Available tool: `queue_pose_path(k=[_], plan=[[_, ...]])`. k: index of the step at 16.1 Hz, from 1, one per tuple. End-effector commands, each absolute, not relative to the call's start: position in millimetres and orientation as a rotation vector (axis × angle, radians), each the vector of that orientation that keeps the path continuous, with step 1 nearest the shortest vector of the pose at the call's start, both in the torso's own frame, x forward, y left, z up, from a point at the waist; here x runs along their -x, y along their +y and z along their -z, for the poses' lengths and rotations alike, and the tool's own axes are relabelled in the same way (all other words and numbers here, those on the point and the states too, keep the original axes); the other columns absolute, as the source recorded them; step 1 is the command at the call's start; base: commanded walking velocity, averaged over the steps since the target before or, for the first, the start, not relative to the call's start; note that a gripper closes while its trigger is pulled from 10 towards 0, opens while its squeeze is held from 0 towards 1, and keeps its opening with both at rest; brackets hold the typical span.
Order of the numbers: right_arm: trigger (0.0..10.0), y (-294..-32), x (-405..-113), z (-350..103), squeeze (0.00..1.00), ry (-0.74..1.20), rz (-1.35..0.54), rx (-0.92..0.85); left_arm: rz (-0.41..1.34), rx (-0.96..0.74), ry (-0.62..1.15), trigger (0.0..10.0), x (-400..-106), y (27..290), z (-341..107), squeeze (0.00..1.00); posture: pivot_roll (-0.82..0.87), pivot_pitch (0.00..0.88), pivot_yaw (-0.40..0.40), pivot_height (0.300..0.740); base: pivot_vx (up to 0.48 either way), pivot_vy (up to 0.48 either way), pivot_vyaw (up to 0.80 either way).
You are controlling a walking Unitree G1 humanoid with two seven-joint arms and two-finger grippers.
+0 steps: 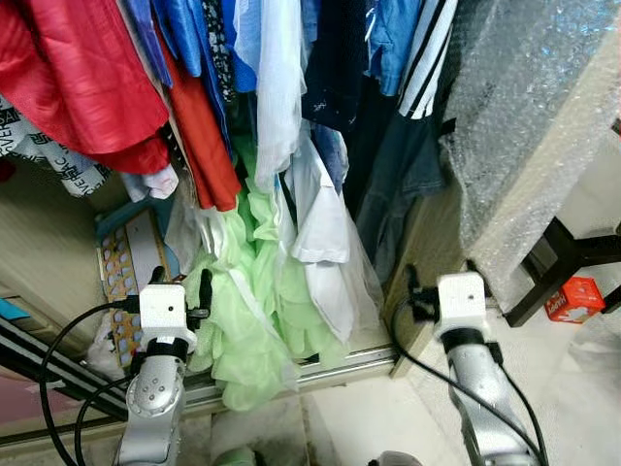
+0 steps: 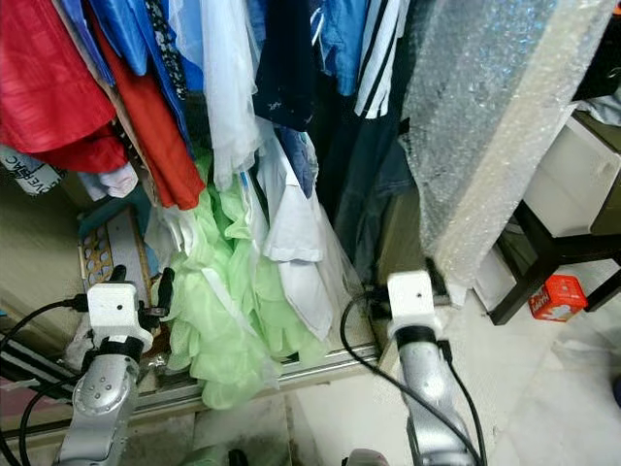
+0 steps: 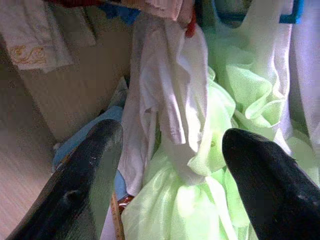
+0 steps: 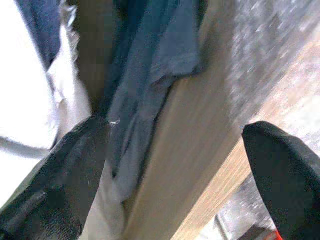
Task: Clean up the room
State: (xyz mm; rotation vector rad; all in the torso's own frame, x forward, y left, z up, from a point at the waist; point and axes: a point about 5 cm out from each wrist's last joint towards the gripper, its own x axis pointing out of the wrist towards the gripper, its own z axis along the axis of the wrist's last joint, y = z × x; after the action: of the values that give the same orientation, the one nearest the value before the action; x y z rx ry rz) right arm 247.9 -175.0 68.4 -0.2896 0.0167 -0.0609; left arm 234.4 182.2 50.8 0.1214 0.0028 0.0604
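The pale green garment (image 1: 247, 311) hangs among the clothes in an open wardrobe, long axis vertical, its lower folds bunched on the metal sliding-door track (image 1: 330, 367) at floor level. A white shirt (image 1: 320, 233) hangs just beside it, with red garments (image 1: 87, 78) and blue garments (image 1: 388, 39) above. The left pincer (image 3: 167, 165) is released, fingers spread wide, pointing at the green fabric without touching it. The right pincer (image 4: 175, 170) is likewise released, facing the wardrobe's wooden side panel (image 4: 190, 160) and a dark blue garment (image 4: 150, 75). A bubble-wrapped panel (image 1: 524, 126) leans to the right. A red box (image 1: 573, 298) lies on the pale floor (image 1: 582, 408).
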Motion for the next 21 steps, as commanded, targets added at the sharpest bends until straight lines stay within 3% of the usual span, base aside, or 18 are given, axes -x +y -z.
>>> queue_pose_path(k=[1, 10, 18, 21], plan=[[10.0, -165.9, -248.1, -72.8, 0.00, 0.003, 0.001, 0.246, -0.046, -0.135, -0.006, 10.0, -233.6, 182.9, -53.0, 0.00, -0.10, 0.000, 0.064, 0.740, 0.000, 0.000, 0.00], [10.0, -163.3, -250.8, -72.8, 0.00, -0.035, -0.039, 0.249, -0.053, -0.140, -0.006, 10.0, -244.6, 178.0, -50.3, 0.00, -0.11, 0.000, 0.062, 0.740, 0.000, 0.000, 0.64], [10.0, -167.5, -255.8, -99.3, 0.00, -0.168, 0.043, 0.238, -0.018, -0.059, -0.084, 10.0, -258.6, 166.6, -76.9, 0.00, -0.11, 0.000, 0.063, 0.740, 0.000, 0.000, 0.00], [10.0, -171.3, -248.9, -112.6, 0.00, -0.239, 0.025, 0.245, -0.039, -0.037, -0.105, 10.0, -249.2, 182.9, -82.7, 0.00, -0.11, 0.000, 0.059, 0.740, 0.000, 0.000, 0.00]])
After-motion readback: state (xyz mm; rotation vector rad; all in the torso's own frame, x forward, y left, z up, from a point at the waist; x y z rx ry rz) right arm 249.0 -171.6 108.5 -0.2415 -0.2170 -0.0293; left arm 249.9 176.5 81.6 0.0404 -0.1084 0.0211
